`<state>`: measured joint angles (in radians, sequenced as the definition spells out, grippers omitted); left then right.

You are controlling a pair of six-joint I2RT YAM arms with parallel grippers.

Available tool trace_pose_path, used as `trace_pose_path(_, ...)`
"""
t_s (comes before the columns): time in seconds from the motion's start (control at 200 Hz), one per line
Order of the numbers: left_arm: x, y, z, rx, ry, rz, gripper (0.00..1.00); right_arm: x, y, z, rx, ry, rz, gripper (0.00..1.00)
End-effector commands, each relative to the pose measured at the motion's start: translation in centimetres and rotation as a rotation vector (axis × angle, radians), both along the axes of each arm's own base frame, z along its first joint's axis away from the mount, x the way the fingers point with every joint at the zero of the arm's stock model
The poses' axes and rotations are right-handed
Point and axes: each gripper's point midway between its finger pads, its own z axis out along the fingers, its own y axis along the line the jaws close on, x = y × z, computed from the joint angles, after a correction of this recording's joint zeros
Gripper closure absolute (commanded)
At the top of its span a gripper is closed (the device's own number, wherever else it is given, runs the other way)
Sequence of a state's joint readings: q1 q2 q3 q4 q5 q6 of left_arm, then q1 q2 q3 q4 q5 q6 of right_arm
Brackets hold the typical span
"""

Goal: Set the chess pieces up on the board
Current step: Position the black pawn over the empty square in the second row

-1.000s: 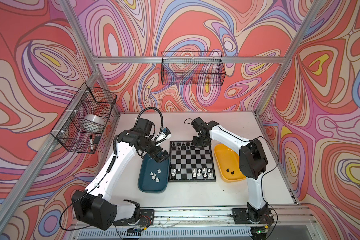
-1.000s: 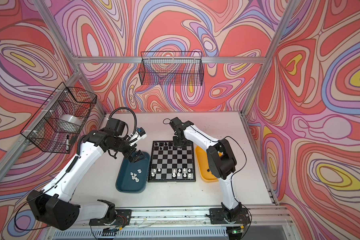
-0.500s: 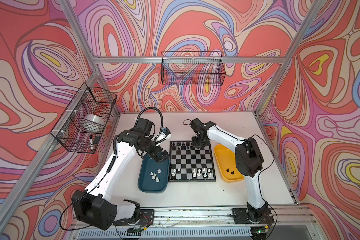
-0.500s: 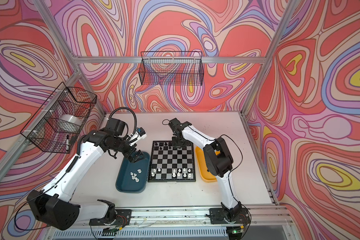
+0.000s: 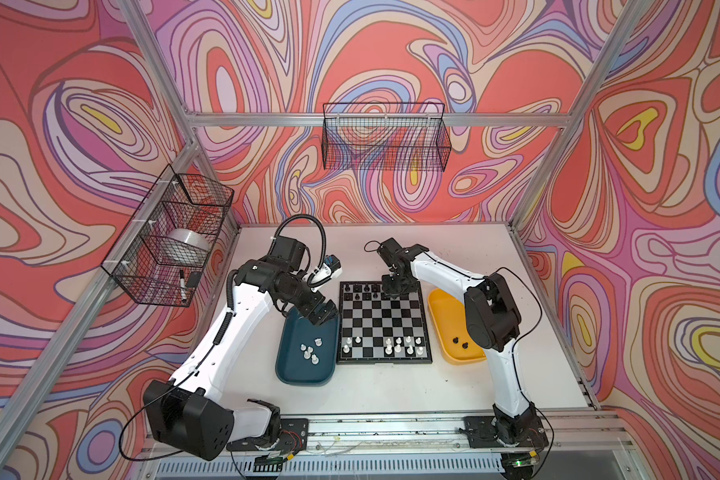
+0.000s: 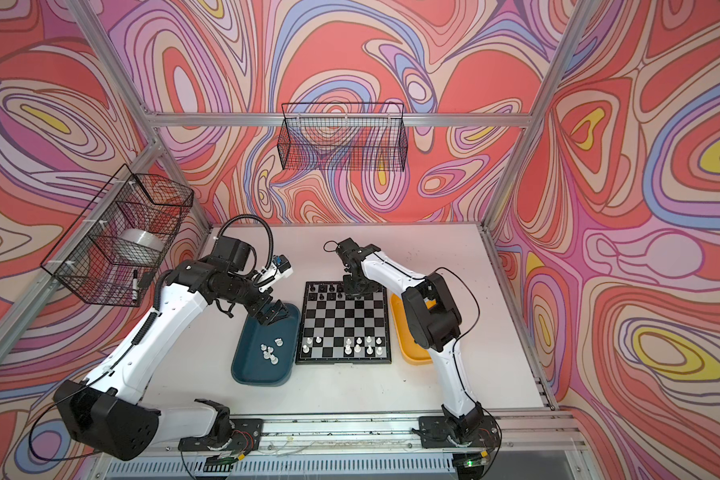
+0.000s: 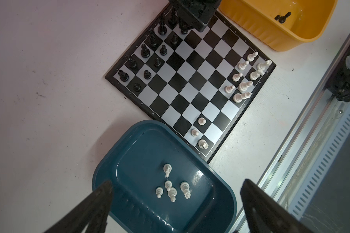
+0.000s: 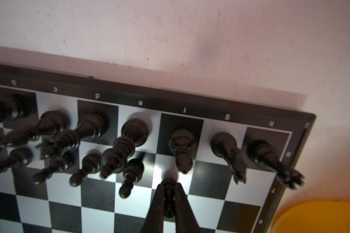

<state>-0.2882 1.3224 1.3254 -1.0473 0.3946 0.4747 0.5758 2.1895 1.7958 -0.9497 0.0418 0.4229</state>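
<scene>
The board [image 5: 383, 328] lies mid-table, with black chess pieces [image 5: 360, 289] on its far rows and white ones [image 5: 398, 345] on its near rows. My right gripper [image 8: 169, 186] is shut on a black pawn [image 8: 168, 198], held low over a light square of the second row, just in front of the black bishop [image 8: 181, 149]; in both top views it hovers at the board's far edge [image 6: 356, 291]. My left gripper [image 7: 176, 182] is open and empty above the teal tray [image 7: 220, 197], where several white pieces [image 7: 171, 188] lie.
A yellow tray [image 5: 441, 328] right of the board holds two black pieces [image 5: 460, 343]. The teal tray [image 5: 292, 370] touches the board's left edge. Wire baskets hang on the left wall [image 5: 167, 237] and back wall [image 5: 385, 137].
My right gripper has shifted slightly left and down toward the board's far rows with the pawn in it. The left arm has not moved.
</scene>
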Motion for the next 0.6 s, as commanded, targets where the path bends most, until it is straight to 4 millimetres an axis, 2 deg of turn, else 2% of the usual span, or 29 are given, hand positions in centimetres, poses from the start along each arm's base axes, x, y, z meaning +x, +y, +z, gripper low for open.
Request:
trace_pose_path(0.0,-0.55,0.09,-0.11,0.005,0.002,-0.009,0.01,0.6,0.31,-0.35,-0.015,-0.016,0.011,0.89)
trace_pose_path(0.335,-0.54,0.08,-0.34,0.005,0.005,-0.01,0.01,0.5,0.21,-0.73,-0.025,-0.006,0.015,0.86)
trace_pose_path(0.591,-0.44,0.09,-0.29,0.005,0.004,-0.007,0.01,0.75,0.22,-0.25,-0.024,-0.021,0.016,0.84)
